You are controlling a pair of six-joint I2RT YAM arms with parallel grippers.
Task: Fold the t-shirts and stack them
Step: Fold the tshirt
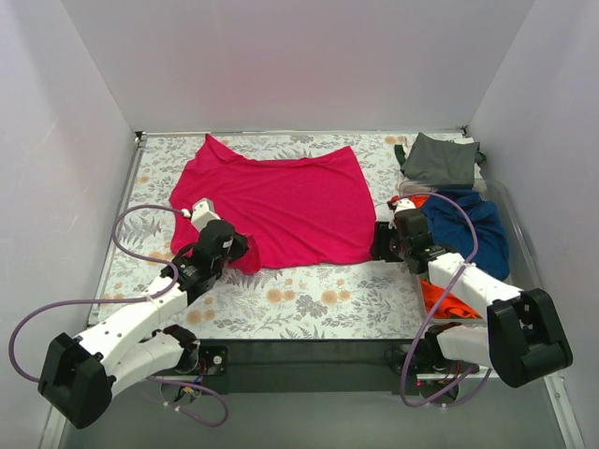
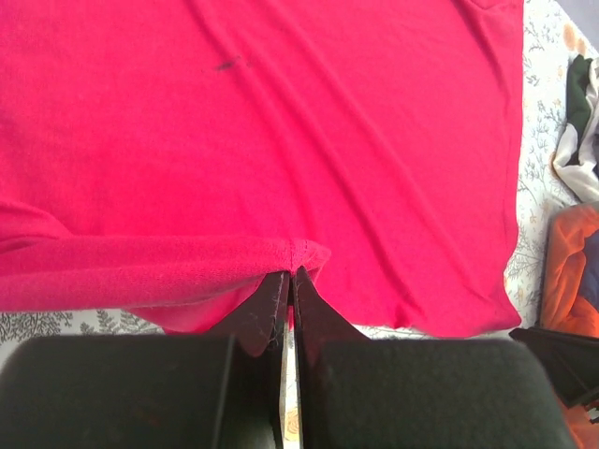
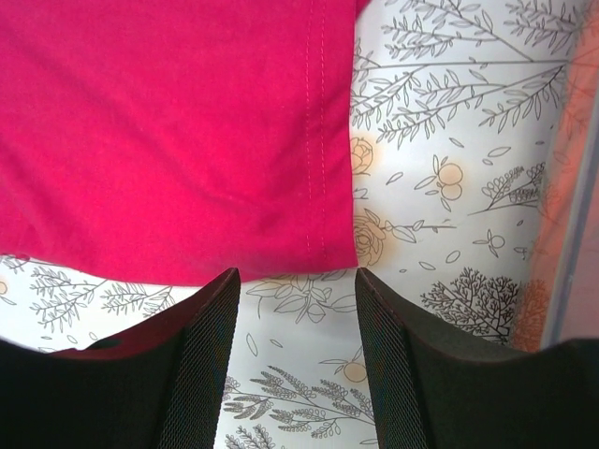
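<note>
The magenta-pink t-shirt [image 1: 281, 201] lies spread on the floral tablecloth [image 1: 309, 299]. My left gripper [image 1: 236, 251] is shut on a fold at its near-left edge; the left wrist view shows the pinched fabric [image 2: 295, 253] bunched at the closed tips [image 2: 291, 273]. My right gripper [image 1: 382, 241] is open and empty at the shirt's near-right corner [image 3: 328, 243], its fingers [image 3: 211, 327] just short of the hem. The dark grey-green [image 1: 440, 159], navy blue [image 1: 473, 229] and bright orange [image 1: 447, 297] t-shirts lie heaped at the right.
A clear bin rim [image 1: 510, 215] edges the heap at the right. White walls enclose the table on three sides. The heap's orange shirt [image 2: 566, 271] shows at the right edge of the left wrist view.
</note>
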